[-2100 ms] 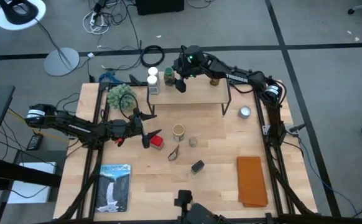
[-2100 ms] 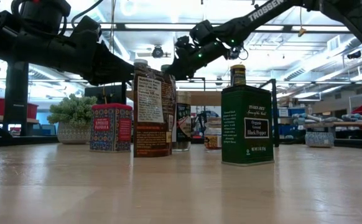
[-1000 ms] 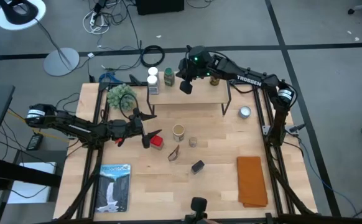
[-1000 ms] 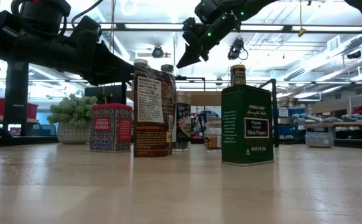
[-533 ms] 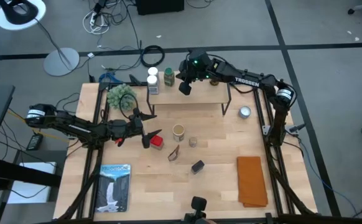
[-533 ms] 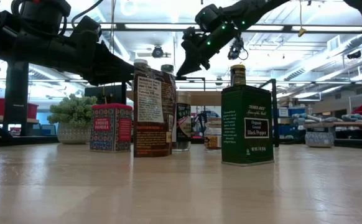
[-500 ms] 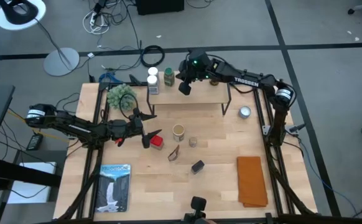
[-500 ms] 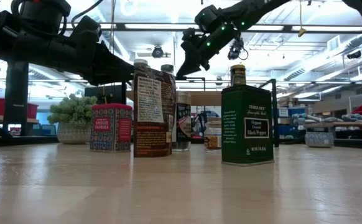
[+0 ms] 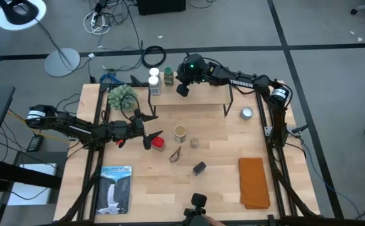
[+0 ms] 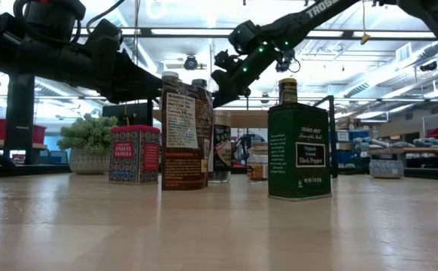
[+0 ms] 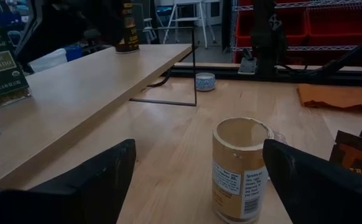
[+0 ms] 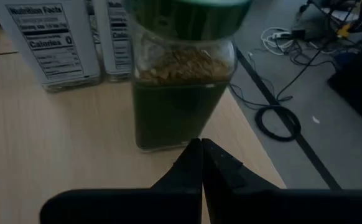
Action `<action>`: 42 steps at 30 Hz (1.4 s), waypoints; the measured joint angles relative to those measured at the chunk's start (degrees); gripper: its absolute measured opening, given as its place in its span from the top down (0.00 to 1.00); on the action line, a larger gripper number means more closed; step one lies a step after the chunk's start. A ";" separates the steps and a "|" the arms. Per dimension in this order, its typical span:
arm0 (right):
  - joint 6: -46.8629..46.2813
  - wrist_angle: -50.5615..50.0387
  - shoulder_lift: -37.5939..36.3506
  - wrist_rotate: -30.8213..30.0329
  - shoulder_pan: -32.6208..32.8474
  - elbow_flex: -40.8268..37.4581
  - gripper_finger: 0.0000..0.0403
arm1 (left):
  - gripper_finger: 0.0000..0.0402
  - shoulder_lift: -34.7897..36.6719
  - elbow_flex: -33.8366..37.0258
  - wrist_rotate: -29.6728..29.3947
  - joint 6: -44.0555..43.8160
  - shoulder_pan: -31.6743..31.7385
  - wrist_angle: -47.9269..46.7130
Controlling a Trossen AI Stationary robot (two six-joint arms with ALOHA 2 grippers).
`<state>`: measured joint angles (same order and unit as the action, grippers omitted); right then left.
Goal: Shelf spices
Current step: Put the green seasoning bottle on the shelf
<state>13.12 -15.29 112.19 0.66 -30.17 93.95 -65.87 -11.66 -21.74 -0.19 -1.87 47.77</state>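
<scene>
Right claw (image 9: 182, 88) hangs clenched and empty over the shelf (image 9: 201, 94) beside the green-capped jar (image 12: 182, 74); nudge gently, while left claw (image 9: 146, 127), released, faces the tan canister (image 11: 241, 168) on the table

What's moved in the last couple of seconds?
The right gripper, fingers shut and empty, rose off the shelf, then dipped again toward the green-capped jar. The left gripper stayed open beside the red tin. No spices moved except the green-capped jar, which shifted slightly left.
</scene>
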 joint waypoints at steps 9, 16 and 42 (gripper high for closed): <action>0.40 -1.18 -0.62 1.25 0.04 0.34 1.00 | 0.11 0.00 -0.02 -0.02 -0.02 0.00 -0.11; -2.42 -7.76 -1.26 2.00 1.25 0.35 1.00 | 0.11 0.00 -0.02 -0.02 -0.04 0.00 -0.05; 0.61 -1.46 -1.80 -2.24 3.49 0.39 1.00 | 0.11 0.00 -0.02 -0.02 -0.07 0.00 0.08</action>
<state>13.72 -16.75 110.39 -1.58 -26.68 94.35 -65.87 -11.68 -21.76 -0.25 -1.87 47.86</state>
